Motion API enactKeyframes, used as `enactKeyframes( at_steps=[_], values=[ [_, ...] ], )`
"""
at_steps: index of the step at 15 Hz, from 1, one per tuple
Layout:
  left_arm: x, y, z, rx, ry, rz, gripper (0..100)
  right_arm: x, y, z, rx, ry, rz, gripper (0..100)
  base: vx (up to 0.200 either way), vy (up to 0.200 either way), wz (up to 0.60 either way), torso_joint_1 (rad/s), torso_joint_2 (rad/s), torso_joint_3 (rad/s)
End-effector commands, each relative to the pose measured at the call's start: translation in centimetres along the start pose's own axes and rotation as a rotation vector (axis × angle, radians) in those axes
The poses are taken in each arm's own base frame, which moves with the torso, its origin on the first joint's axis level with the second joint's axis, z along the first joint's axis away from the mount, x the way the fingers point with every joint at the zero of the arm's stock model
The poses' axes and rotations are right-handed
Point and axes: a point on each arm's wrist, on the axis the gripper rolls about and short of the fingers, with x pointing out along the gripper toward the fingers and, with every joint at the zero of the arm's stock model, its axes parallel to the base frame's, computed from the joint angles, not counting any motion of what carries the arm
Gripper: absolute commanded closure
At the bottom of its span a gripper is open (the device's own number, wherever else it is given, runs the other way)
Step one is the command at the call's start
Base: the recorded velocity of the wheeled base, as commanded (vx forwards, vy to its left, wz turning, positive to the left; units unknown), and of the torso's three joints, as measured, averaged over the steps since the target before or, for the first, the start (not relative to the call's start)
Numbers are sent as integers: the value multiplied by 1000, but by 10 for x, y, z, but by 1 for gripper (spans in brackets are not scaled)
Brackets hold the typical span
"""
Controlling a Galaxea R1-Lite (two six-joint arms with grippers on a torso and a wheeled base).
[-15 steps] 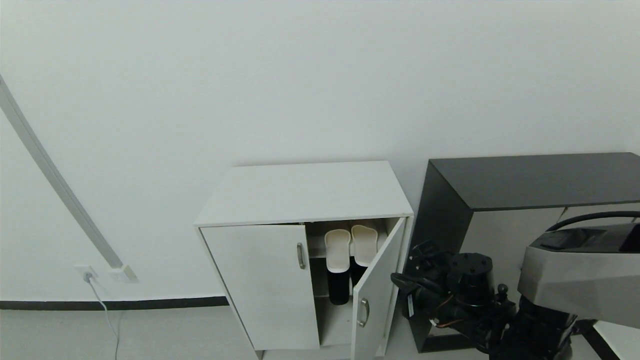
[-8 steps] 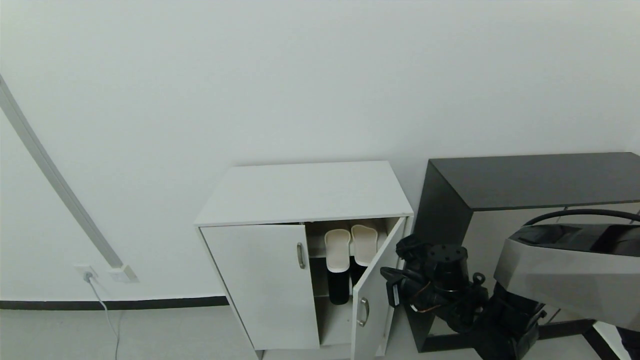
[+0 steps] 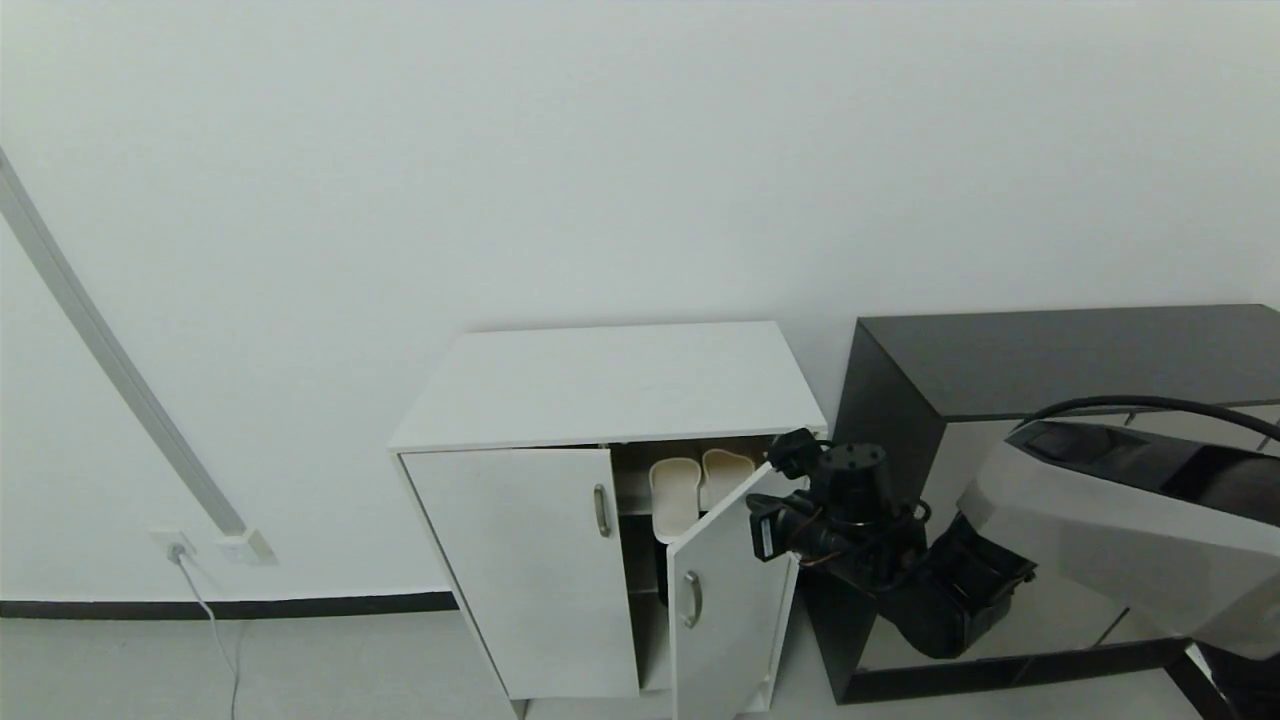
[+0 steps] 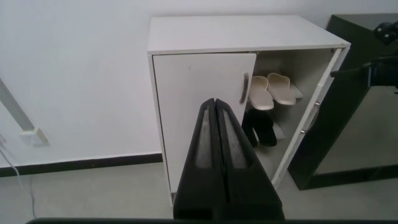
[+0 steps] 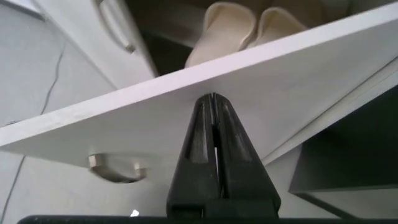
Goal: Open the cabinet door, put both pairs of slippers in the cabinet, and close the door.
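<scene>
1. From the head: white cabinet (image 3: 610,385) by the wall, left door (image 3: 520,570) closed, right door (image 3: 725,600) half open. Cream slippers (image 3: 676,488) on the top shelf inside. Right gripper (image 3: 768,505) up against the outer side of the right door, near its top corner and well apart from the door handle (image 3: 690,598). Black desk (image 3: 1050,360) just beside the cabinet.
2. From the left wrist: left gripper (image 4: 215,102) with fingers pressed tight together, nothing between them. Out in front of the closed left door, well apart from it. Cream slippers on the top shelf and black slippers (image 4: 261,127) on the shelf below, both pairs in the open half of the cabinet, far from this gripper.
3. From the right wrist: right gripper with fingers pressed together too, holding nothing. Tip touching the flat face of the right door, just under its top edge. Cream slippers past that edge, inside the cabinet. Door handle lower on the same face, apart from the gripper.
</scene>
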Motion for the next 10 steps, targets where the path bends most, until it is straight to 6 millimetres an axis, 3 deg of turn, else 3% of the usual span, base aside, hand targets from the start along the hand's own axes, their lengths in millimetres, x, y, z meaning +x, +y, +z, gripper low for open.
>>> enactKeyframes(
  at_steps=[1,5,10],
  values=[
    [0,0,0,-1,0,1,100,13,-5,4,1,-7,-18,100,0,0,0,0,0,0],
    [0,0,0,-1,2,1,100,35,-10,0,-2,-10,-44,100,0,0,0,0,0,0],
    [0,0,0,1,2,1,100,48,-12,0,-16,-6,-51,100,0,0,0,0,0,0]
  ],
)
